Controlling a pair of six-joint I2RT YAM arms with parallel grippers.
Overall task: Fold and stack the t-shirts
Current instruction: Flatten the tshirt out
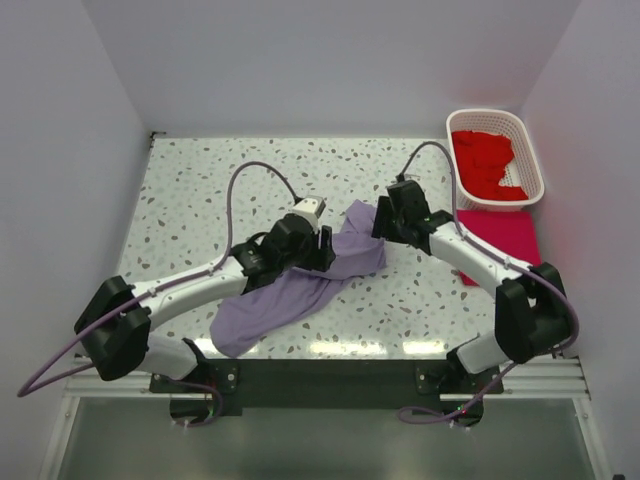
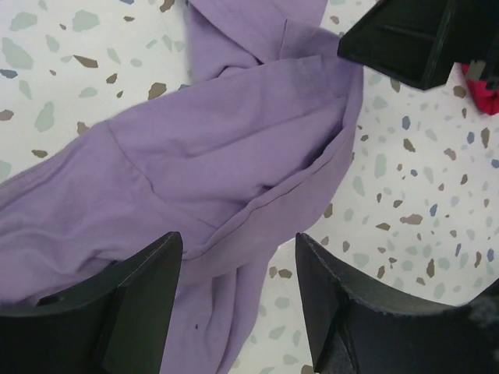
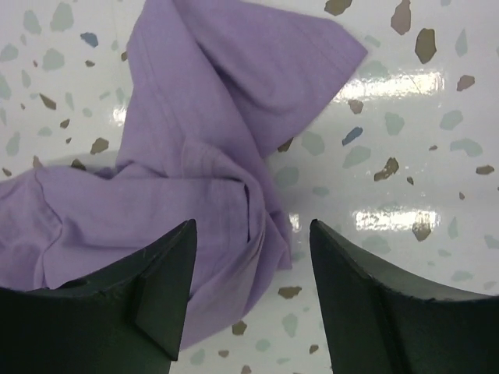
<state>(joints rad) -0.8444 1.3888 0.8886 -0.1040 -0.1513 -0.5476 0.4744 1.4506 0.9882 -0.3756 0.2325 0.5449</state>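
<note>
Left gripper (image 2: 238, 253) fingers spread wide and holding nothing, right gripper (image 3: 251, 238) likewise agape, both just above the crumpled lavender t-shirt (image 1: 290, 298) at mid table (image 1: 200, 190), crimson-pink t-shirt (image 1: 505, 235) folded flat at the right edge, red t-shirts (image 1: 485, 160) heaped in the white basket (image 1: 497, 115) behind it
</note>
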